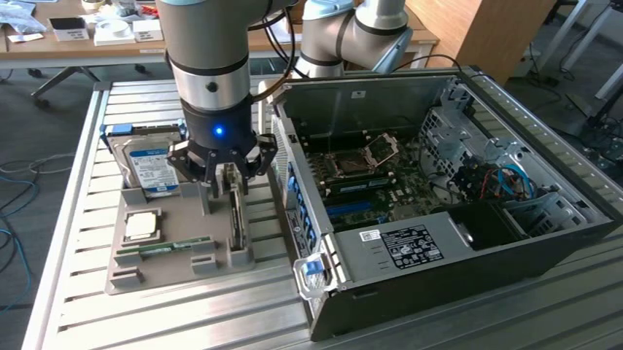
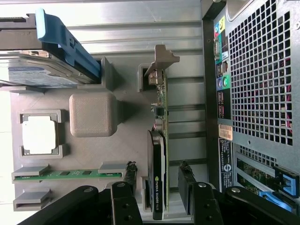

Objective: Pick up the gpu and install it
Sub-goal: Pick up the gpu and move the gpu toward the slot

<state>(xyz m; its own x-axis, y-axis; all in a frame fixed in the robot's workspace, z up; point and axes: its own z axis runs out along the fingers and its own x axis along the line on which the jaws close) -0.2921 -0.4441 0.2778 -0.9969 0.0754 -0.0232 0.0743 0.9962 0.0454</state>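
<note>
green gpu (image 2: 156, 159) stands on edge in the grey tray (image 2: 126, 117), so the gripper (image 2: 158, 165) straddles it, jaws open, nothing held; case (image 1: 467, 248) at the exterior view's three o'clock.

Bright even daylight, soft shadows, washed-out glare

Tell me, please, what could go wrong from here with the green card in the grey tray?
The open gripper straddles the green circuit-board gpu with its black fan; an off-centre pinch on the fan could slip. Its silver metal bracket sits beside a post of the grey plastic tray, so a tilted lift may snag.
</note>
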